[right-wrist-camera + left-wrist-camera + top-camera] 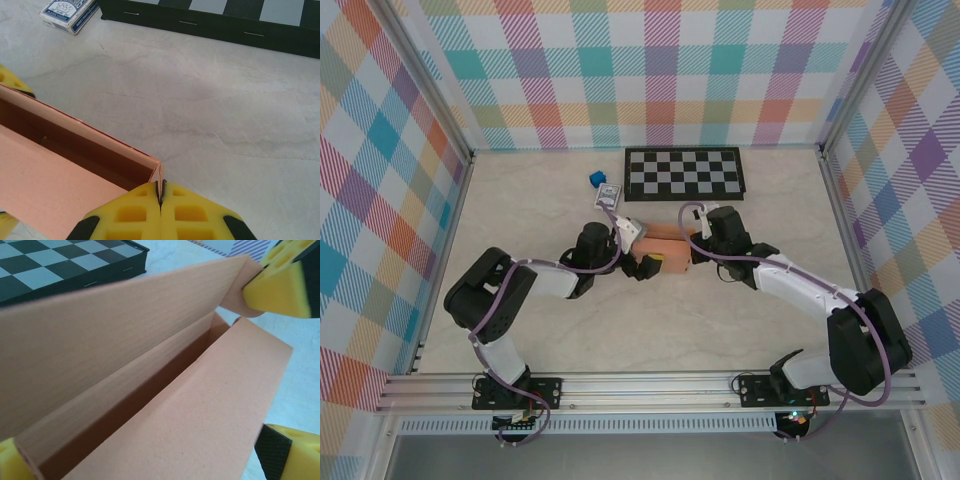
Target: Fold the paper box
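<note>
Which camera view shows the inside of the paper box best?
Left wrist: the paper box is close, its inside open to view. Right wrist shows one inner corner; top external shows it small.

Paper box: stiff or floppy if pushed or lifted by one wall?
Probably floppy: the paper box walls are thin single sheets. Likely light, being hollow and open, so a push would slide it. The right tool pinches one corner edge; lifting there may bend it.

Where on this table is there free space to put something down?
Free: the near strip of table between the paper box and the front rail; also the far-left corner, between left wall and blue cube. Crowded: the centre around the box, with card pack and chessboard behind it.
</note>
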Tool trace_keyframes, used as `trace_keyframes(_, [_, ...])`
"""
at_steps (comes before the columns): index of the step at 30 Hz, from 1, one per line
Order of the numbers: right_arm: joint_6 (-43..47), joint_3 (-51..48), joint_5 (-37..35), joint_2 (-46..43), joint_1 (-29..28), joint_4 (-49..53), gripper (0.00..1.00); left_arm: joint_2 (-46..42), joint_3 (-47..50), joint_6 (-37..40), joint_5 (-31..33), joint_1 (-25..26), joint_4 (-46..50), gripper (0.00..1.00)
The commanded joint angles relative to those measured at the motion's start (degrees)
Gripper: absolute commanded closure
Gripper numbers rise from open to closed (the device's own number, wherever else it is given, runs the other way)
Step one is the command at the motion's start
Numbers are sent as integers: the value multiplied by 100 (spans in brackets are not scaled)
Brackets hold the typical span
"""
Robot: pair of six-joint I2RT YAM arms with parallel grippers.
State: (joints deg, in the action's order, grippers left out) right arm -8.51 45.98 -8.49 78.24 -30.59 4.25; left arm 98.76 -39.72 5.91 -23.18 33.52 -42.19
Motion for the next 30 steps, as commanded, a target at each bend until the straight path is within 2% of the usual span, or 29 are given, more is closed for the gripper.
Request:
trace_keyframes(1, [223,153,-17,1,77,43,100,-675,223,-27,-257,51,-54,0])
trace_keyframes(8, [737,146,259,33,132,-138,100,-2085,878,333,-20,-69,359,0])
trace_keyframes(9, [814,125,326,40,143,-189,100,-2200,819,384,-49,-163,656,0])
trace_keyframes(10, [879,110,384,51,157,-250,100,-2243,740,531,-323,-276,978,0])
trace_keyframes(11, [958,96,462,68,171,-318,100,-2283,656,884,-910,-435,1368,0])
trace_keyframes(13, [1094,85,615,103,198,-394,100,-2279,582,1232,-1176,-551,1735,0])
trace_keyframes(17, [1666,44,951,156,265,-544,100,-2171,652,2144,-1058,-618,2045,0])
trace_keyframes(19, [1917,41,1101,191,320,-545,100,-2032,746,2179,-1079,-790,1731,0])
trace_keyframes(21, [2060,61,1207,220,383,-510,100,-1889,652,2342,-1287,-950,1802,0])
trace_keyframes(26, [2113,109,1450,227,466,-482,100,-1551,433,2721,-1182,-977,1825,0])
trace_keyframes(30, [2125,105,1596,219,481,-533,100,-1181,348,2785,-996,-944,1339,0])
